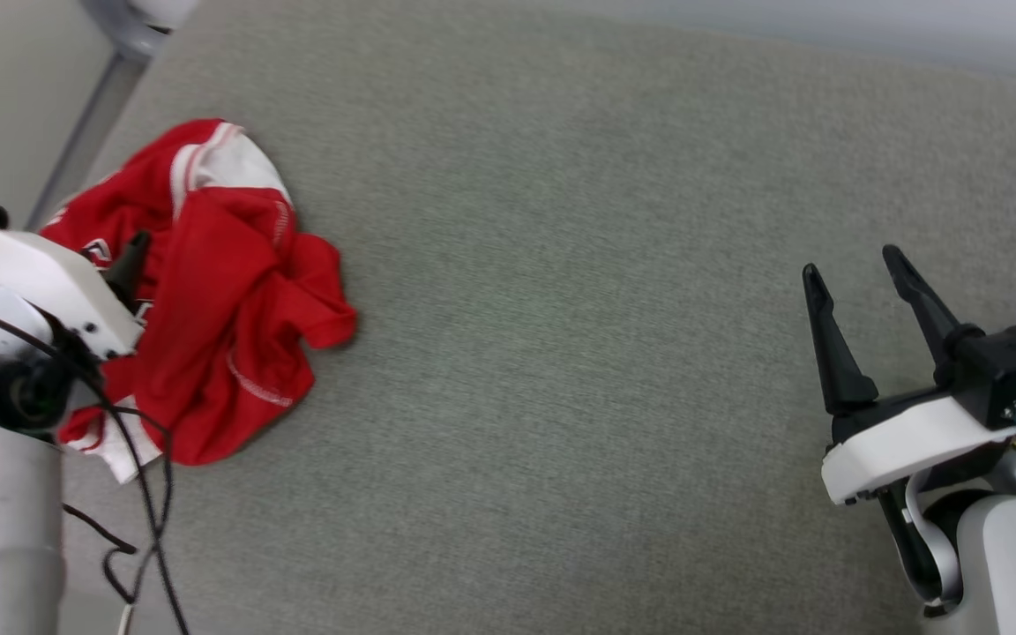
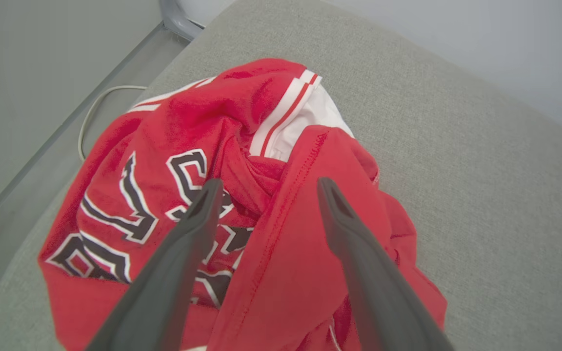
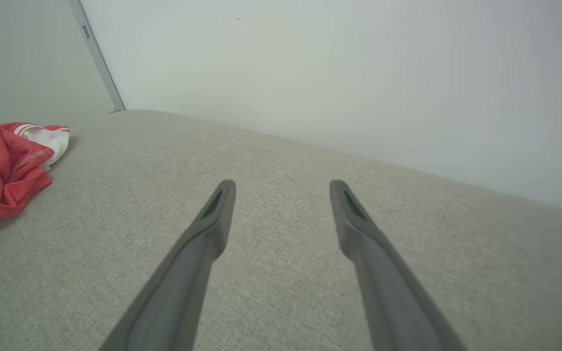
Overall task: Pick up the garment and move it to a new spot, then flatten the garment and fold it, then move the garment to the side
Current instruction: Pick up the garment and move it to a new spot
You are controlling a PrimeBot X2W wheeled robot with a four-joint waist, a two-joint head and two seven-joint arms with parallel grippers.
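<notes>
My left claw hangs wide open and empty just above the crumpled red jersey by the grey fabric pad's left edge. My right claw is spread, empty, over its right side.

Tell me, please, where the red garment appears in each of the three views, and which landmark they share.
Head view: the garment lies at the left, crumpled on the grey surface.
Left wrist view: the garment fills centre and bottom, the open left claw over it.
Right wrist view: the garment sits at the left edge, halfway up.
Shared landmark: its white sleeve with striped trim.
</notes>
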